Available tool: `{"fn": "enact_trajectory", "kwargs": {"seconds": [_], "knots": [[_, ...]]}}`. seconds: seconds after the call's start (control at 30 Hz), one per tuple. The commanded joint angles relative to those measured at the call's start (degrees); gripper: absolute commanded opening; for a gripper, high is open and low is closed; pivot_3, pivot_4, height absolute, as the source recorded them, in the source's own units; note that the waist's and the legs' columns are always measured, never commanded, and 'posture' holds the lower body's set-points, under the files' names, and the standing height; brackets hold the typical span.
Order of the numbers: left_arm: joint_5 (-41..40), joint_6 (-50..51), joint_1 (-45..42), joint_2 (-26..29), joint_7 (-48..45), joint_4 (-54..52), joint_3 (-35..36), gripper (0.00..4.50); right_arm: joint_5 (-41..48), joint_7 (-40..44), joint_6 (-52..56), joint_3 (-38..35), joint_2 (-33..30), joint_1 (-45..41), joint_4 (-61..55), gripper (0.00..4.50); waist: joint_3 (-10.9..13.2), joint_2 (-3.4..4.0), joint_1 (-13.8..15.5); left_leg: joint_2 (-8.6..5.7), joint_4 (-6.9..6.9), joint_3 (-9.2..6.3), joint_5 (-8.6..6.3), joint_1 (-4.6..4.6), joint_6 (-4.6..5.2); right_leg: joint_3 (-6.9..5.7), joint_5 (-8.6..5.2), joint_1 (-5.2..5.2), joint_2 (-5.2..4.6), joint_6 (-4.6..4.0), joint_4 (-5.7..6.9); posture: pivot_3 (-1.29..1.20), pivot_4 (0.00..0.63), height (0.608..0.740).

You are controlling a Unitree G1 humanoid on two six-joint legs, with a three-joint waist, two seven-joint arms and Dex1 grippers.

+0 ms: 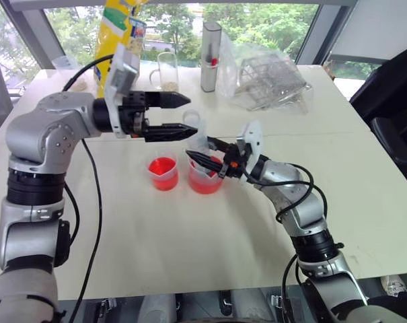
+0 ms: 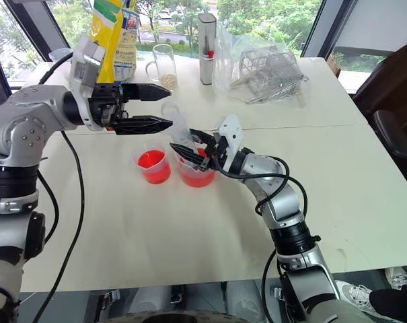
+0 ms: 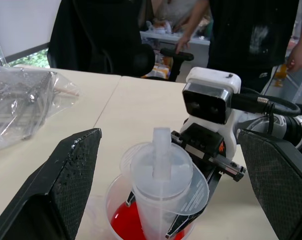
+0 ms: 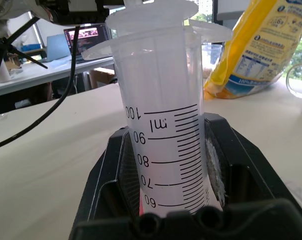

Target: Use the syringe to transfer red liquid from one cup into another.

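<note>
The syringe [image 1: 199, 138] stands tilted with its lower end in the wider beaker [image 1: 204, 177], which holds red liquid [image 3: 127, 223]. My right gripper [image 1: 212, 160] is shut on the syringe's clear barrel [image 4: 165, 135], just above the beaker's rim. The plunger's top [image 3: 160, 162] sticks up between the spread fingers [image 3: 66, 185] of my left gripper [image 1: 192, 116]. That gripper is open, pointing level toward the plunger and not touching it. Just left of the beaker stands the narrower cup [image 1: 163, 173], also holding red liquid.
At the table's far side stand a yellow bag [image 1: 119, 30], a handled glass [image 1: 167, 70], a grey metal cylinder [image 1: 210, 47] and a wire rack in a plastic bag [image 1: 267, 77]. People [image 3: 250, 30] and a black chair [image 3: 111, 40] are beyond the table.
</note>
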Motion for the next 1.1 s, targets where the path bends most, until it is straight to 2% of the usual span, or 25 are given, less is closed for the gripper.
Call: {"fn": "enact_trajectory", "kwargs": {"seconds": [0.03, 0.13, 0.37, 0.4, 1.1], "knots": [[0.27, 0.28, -0.11, 0.02, 0.17, -1.37, 0.08, 4.50, 0.72, -0.52, -0.31, -0.38, 0.63, -0.24, -2.77, 1.42, 0.00, 0.00, 0.00, 0.00, 0.00, 0.00, 0.00, 0.00, 0.00, 0.00, 0.00, 0.00, 0.00, 0.00, 0.01, 0.00, 0.150, 0.740], [1.07, 0.33, 0.08, -0.09, 0.77, -1.28, -0.27, 3.68, 0.80, -0.78, -0.14, -0.32, 0.66, -0.16, -2.88, 1.42, 0.00, 0.00, 0.01, 0.00, 0.00, 0.00, 0.00, 0.02, -0.01, 0.00, 0.00, 0.00, 0.00, 0.00, 0.07, 0.00, 0.150, 0.740], [1.04, 0.91, 0.65, -0.96, 1.55, -1.81, -0.70, 0.21, 0.98, -0.90, 0.30, -0.28, 0.47, -0.21, -3.30, 1.42, 0.00, 0.00, 0.00, 0.00, 0.04, 0.00, 0.01, 0.04, -0.02, 0.01, -0.01, -0.01, -0.01, -0.01, 0.16, 0.00, 0.150, 0.740], [0.99, 0.95, 0.67, -1.08, 1.63, -1.92, -0.69, 0.10, 1.02, -0.87, 0.44, -0.26, 0.42, -0.17, -3.44, 1.42, 0.00, 0.00, 0.00, 0.00, 0.04, 0.00, 0.01, 0.04, -0.02, 0.01, -0.01, -0.01, -0.01, -0.01, 0.16, 0.00, 0.150, 0.740], [2.53, -1.57, -5.09, -3.05, 2.86, 1.87, 1.12, 0.10, 2.76, 0.79, 6.58, 0.95, -1.19, 1.99, -4.81, 1.42, 0.00, 0.00, 0.02, -0.01, 0.04, 0.00, 0.02, 0.04, -0.03, 0.02, -0.01, -0.02, -0.01, -0.01, 0.18, 0.00, 0.150, 0.740]]}}
